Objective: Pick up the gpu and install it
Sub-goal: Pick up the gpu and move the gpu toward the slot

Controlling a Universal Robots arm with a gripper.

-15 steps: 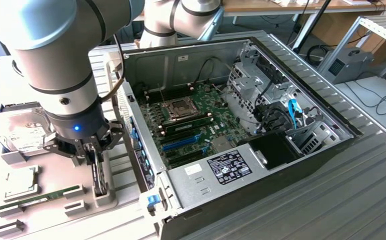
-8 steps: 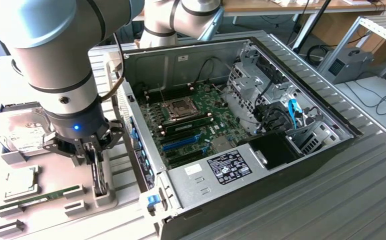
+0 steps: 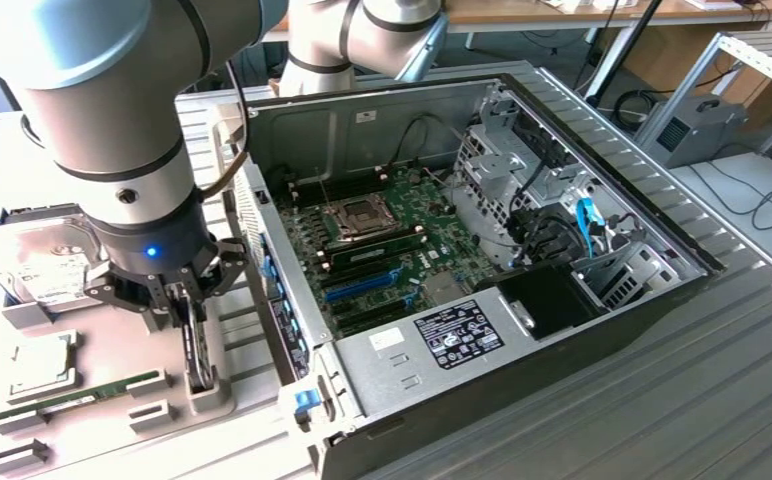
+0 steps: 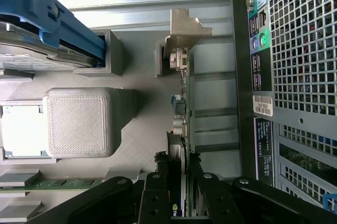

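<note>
The gpu (image 3: 199, 362) stood on edge in its grey holder (image 3: 210, 402) beside the computer case (image 3: 520, 390), exposing both flat faces; the gripper (image 3: 189, 315) was clamped narrowly across its upper edge

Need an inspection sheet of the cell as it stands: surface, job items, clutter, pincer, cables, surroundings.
Surface: ribbed metal bench carrying a grey parts fixture.
Job's things: gpu upright on edge in the fixture, beside the open PC case.
Clutter: hard drive, RAM stick and square chip in the fixture.
Grippers: pincer closed on the gpu's two faces.
Cables: blue cable inside the case; loose black cables past the bench.
Surroundings: grey box behind.
</note>
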